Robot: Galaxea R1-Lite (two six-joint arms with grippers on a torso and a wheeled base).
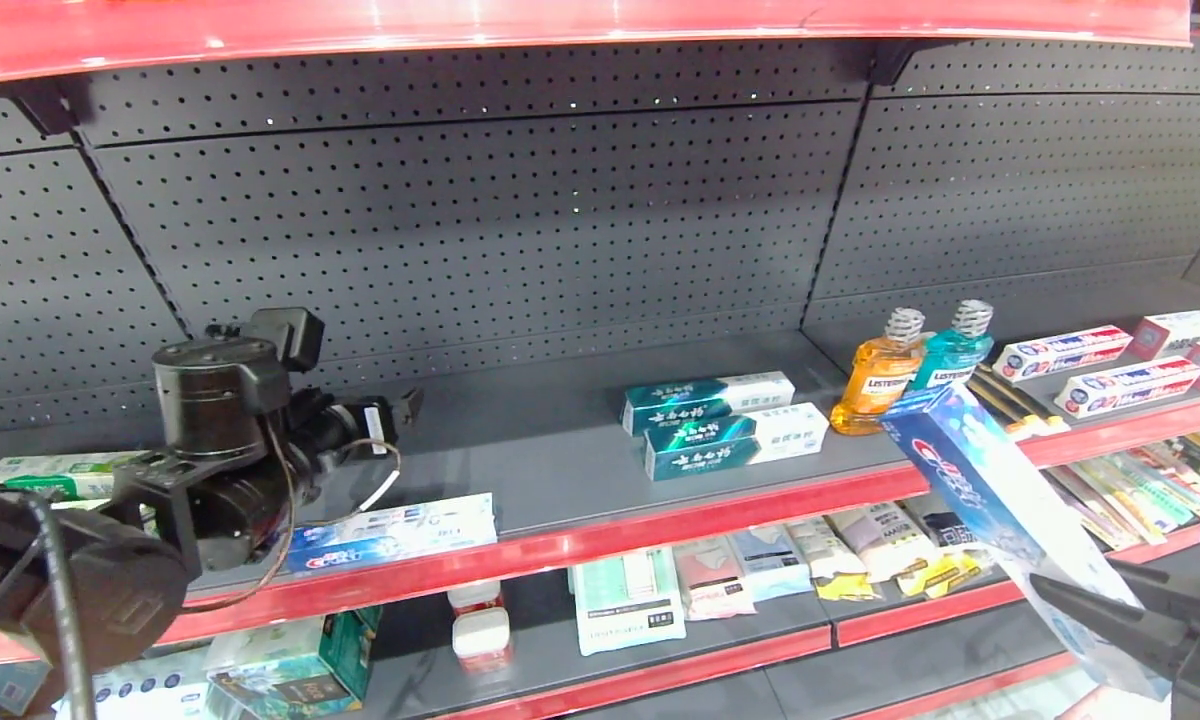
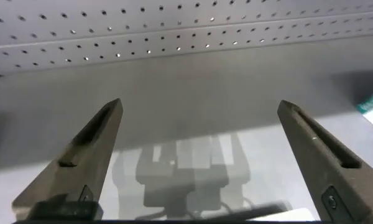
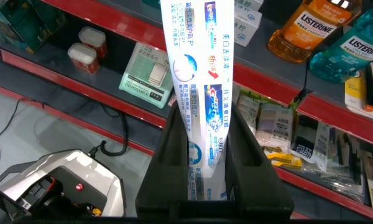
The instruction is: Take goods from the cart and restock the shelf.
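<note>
Blue toothpaste box in right gripper

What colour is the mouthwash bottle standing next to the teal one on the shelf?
Orange. The plastic mouthwash bottle shows best in the head view.

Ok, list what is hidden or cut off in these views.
- Held toothpaste box: head view, lower end hidden by the right gripper; right wrist view, far end cut by the edge.
- Blue box at the front of the shelf: head view, one end behind the left arm.
- Green box: head view, partly behind that arm.
</note>
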